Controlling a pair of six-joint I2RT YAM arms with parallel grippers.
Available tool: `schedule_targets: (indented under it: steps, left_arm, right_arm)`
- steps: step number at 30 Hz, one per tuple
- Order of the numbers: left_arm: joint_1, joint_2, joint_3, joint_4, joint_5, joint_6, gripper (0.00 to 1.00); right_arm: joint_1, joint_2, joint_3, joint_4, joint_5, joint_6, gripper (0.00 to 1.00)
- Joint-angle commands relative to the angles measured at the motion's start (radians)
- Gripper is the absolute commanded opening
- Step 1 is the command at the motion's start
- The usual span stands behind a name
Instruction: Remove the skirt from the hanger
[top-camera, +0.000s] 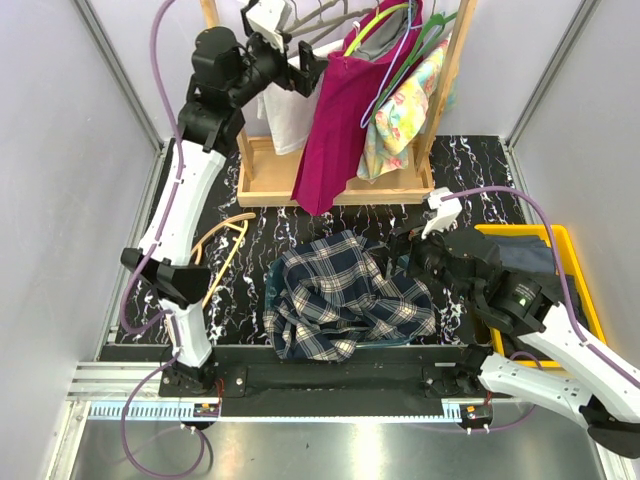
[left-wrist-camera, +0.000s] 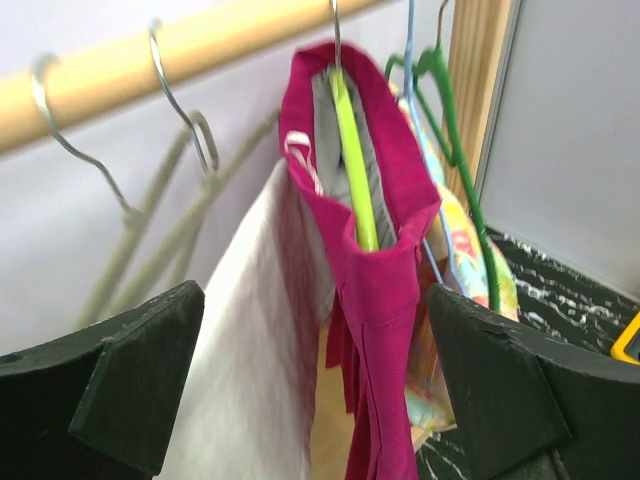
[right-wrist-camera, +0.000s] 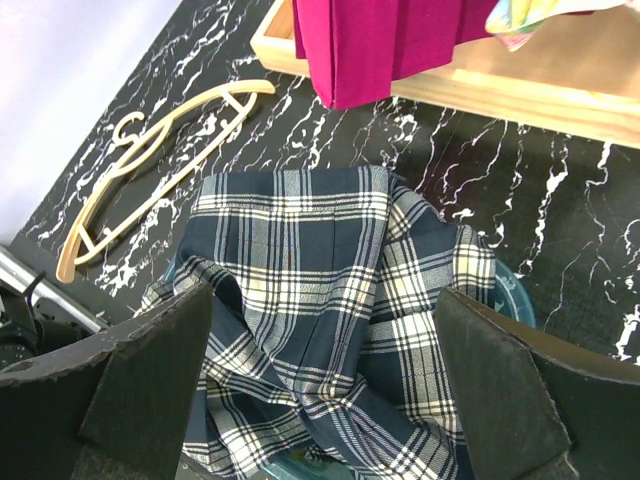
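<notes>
magenta skirt (left-wrist-camera: 385, 290), lime hanger (left-wrist-camera: 353, 170) inside waistband, left wrist view

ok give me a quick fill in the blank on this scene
The left gripper, beside the magenta skirt, is ___. The lime hanger sits ___ the skirt's waistband. In the top view, the wooden hanger lies ___ of the plaid garment.
Missing words: open; inside; left.
</notes>
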Motion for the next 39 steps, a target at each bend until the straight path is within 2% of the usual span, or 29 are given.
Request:
schedule_targets:
  steps: [1,7,15,26,39]
  left_arm:
    - [0.024,-0.073,0.041,0.11,0.004,-0.02,0.99]
    - [0.084,-0.047,0.035,0.099,0.021,-0.063,0.99]
    - [0.084,-0.019,-0.002,0.104,0.074,-0.151,0.98]
    - [0.049,-0.01,-0.011,0.119,0.073,-0.111,0.97]
    - [0.07,0.021,-0.063,0.07,0.042,-0.12,0.95]
  right_arm:
    - [0.006,0.004,0.016,0.038,-0.026,0.014,1.0]
    - [0.006,0.014,0.023,0.036,-0.033,0.022,1.0]
    - [0.008,0.018,0.024,0.038,-0.033,0.029,1.0]
    - [0.006,0.012,0.004,0.036,-0.031,0.058,1.0]
    - [0.006,-0.026,-0.005,0.009,-0.006,0.078,0.99]
